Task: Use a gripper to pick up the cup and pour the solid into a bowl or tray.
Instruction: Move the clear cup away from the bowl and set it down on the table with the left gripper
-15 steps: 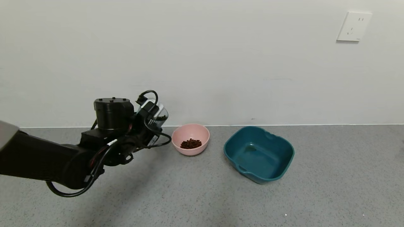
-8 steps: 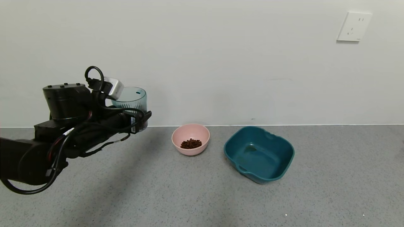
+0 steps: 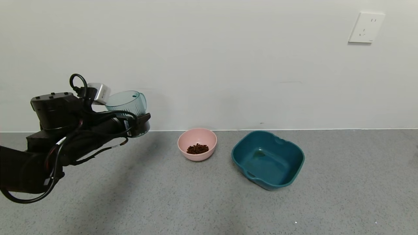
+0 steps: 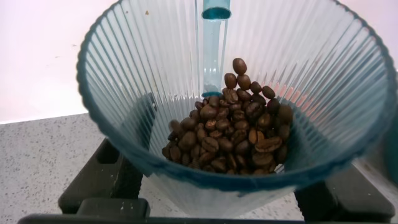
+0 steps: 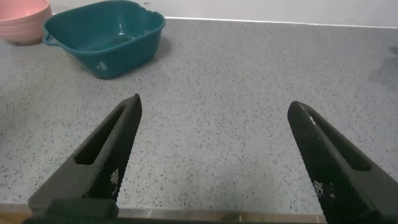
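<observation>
My left gripper point(image 3: 140, 125) is shut on the translucent blue-grey ribbed cup point(image 3: 128, 105) and holds it nearly upright, well above the grey table at the far left. In the left wrist view the cup point(image 4: 143, 68) fills the picture, with a heap of dark brown beans point(image 4: 233, 134) inside and the black fingers point(image 4: 102, 171) pressed on both sides. The pale pink bowl point(image 3: 199, 157) stands on the table to the right of the cup, apart from it, with a small heap of the same solid point(image 3: 197, 148) inside. My right gripper point(image 5: 214, 101) is open and empty over bare table.
A larger squarish teal tub point(image 3: 277, 182) stands right of the pink bowl, empty; it also shows in the right wrist view point(image 5: 102, 34), beside the pink bowl point(image 5: 22, 18). A white wall runs close behind the table, with a socket point(image 3: 366, 27) at the upper right.
My left gripper has turned the cup from tilted over beside the pink bowl back to upright and carried it left, away from the bowl. The bowl and tub have not moved.
</observation>
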Robot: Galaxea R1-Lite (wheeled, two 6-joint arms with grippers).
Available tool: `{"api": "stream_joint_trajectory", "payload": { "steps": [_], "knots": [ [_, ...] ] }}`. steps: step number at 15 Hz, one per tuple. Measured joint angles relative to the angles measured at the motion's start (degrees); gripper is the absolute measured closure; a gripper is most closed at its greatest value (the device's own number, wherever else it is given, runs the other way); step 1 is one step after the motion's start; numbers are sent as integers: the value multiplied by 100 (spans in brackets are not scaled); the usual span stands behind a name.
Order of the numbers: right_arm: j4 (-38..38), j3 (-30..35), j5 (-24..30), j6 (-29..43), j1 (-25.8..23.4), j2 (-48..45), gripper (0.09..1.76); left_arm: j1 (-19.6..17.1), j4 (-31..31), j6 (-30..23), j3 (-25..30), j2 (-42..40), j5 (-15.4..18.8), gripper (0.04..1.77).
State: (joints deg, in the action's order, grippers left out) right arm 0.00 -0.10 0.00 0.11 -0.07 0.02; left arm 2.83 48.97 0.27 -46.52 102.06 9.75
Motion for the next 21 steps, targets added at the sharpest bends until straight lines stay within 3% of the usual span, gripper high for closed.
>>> {"api": "stream_joint_trajectory", "payload": {
  "steps": [3,11,21],
  "knots": [
    [0,2,0,0,0,0,14,-20,334,-16,33,273,-133,48],
    [0,2,0,-1,0,0,14,-27,740,-316,-551,1467,-1374,48],
    [0,0,0,0,-2,0,14,96,1693,-324,-894,2856,-2198,48]
  ]
}}
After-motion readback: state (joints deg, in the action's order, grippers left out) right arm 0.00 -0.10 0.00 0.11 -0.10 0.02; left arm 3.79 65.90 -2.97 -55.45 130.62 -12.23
